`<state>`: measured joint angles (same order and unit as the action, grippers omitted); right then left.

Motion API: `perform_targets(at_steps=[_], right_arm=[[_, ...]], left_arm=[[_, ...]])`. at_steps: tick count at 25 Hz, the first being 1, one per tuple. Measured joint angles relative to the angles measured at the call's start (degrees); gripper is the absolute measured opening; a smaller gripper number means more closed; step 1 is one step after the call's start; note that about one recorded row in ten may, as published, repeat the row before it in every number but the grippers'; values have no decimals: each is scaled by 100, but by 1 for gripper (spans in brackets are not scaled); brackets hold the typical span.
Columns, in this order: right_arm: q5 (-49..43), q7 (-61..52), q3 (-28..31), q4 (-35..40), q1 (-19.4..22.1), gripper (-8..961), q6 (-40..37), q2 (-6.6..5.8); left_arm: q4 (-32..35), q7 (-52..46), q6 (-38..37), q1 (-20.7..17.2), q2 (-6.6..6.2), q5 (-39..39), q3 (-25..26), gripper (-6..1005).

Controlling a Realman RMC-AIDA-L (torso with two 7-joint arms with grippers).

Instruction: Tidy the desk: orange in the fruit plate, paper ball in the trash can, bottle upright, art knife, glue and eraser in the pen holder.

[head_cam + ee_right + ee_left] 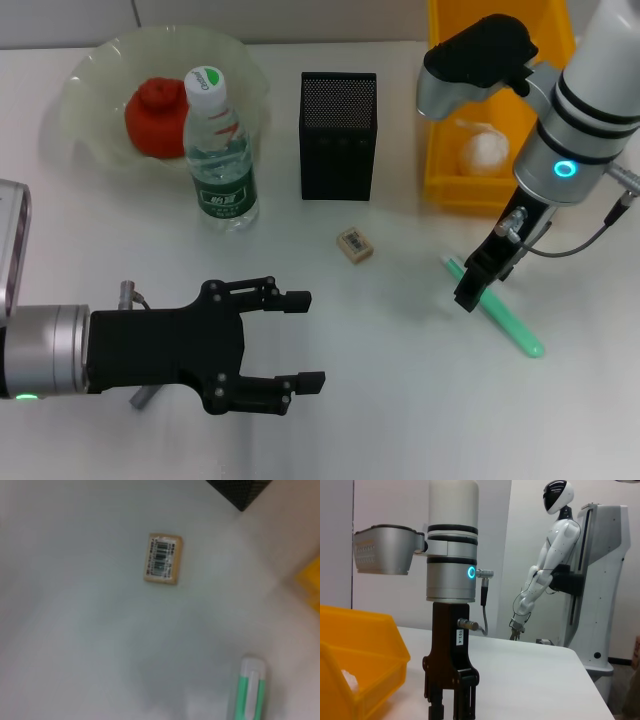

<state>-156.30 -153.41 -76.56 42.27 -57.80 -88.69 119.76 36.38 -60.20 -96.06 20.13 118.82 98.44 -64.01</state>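
The orange lies in the translucent fruit plate at the back left. Beside the plate the bottle stands upright. The black mesh pen holder is at the back centre. In the yellow trash can rests the white paper ball. The eraser lies on the table in front of the holder. My right gripper hangs over the upper end of the green art knife. My left gripper is open and empty at the front left, above a grey glue stick.
The white table stretches bare between the two grippers. In the left wrist view, a white humanoid robot stands beyond the table's far edge.
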Motion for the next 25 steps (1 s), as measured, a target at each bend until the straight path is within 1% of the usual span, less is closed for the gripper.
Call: perform_targets(at_steps=[9, 11, 25], right_arm=[[4, 0, -8, -73, -20, 581, 32, 3], [4, -1, -8, -107, -21, 447, 57, 3], [4, 0, -74, -270, -33, 412, 152, 4]], left_arm=[[0, 0, 0, -1, 0, -4, 17, 802], [0, 0, 0, 0, 0, -5, 13, 802], [-54, 0, 16, 15, 0, -9, 11, 802]])
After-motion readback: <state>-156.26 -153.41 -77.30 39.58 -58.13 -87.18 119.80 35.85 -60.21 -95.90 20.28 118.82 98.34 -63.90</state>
